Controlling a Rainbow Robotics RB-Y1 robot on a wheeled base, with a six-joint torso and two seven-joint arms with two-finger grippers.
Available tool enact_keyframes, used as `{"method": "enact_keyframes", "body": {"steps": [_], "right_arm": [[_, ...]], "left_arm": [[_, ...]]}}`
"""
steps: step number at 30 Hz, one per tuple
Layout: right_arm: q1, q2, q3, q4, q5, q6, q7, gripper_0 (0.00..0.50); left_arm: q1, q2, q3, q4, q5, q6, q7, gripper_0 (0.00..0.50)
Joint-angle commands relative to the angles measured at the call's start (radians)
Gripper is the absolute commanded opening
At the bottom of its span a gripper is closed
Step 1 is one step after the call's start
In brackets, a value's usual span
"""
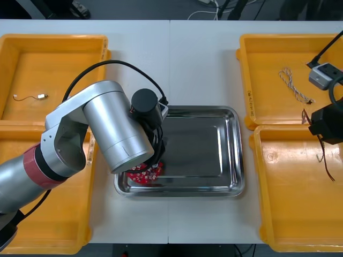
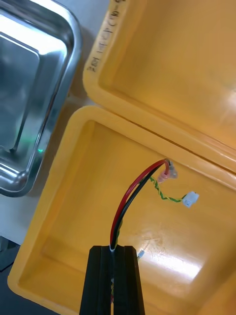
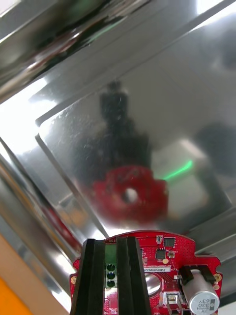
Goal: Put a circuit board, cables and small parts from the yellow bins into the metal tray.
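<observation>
Fingers of the left gripper (image 3: 110,242) pinch a round red circuit board (image 3: 164,261) over the shiny metal tray (image 1: 206,142); the right gripper (image 2: 116,249) clamps a red-and-black cable (image 2: 129,197) above a yellow plastic bin (image 2: 64,197)

The tray (image 1: 239,160) sits on the table (image 1: 198,64) between bins (image 1: 53,75) at both sides.

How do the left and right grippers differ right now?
The left gripper grips a red circuit board; the right gripper grips a red and black cable. The left is over the near left corner of the metal tray; the right is over a right-side yellow bin. Both are shut on a load.
</observation>
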Motion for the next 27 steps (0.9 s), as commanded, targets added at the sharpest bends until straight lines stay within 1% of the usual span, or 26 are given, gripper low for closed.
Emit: {"method": "enact_keyframes", "body": {"steps": [1,5,10,16,27], "right_arm": [[-0.095,-0.043,0.095,-0.024,-0.009,-0.019,0.021,0.0],[-0.141,-0.043,0.156,-0.024,-0.006,-0.024,0.021,0.0],[-0.166,-0.037,0.192,-0.024,-0.009,-0.033,0.021,0.0],[-0.195,-0.017,0.218,-0.024,-0.013,-0.033,0.021,0.0],[-0.275,-0.012,0.324,-0.024,0.001,-0.033,0.021,0.0]], "left_arm": [[0.018,-0.018,-0.028,-0.009,-0.028,-0.046,0.046,0.0],[0.024,-0.013,-0.051,0.011,-0.035,-0.092,0.052,0.0],[0.044,-0.006,-0.069,0.035,-0.063,-0.156,0.051,0.0],[0.048,-0.006,-0.083,0.053,-0.074,-0.168,0.049,0.0],[0.051,0.003,-0.1,0.075,-0.074,-0.193,0.051,0.0]]}}
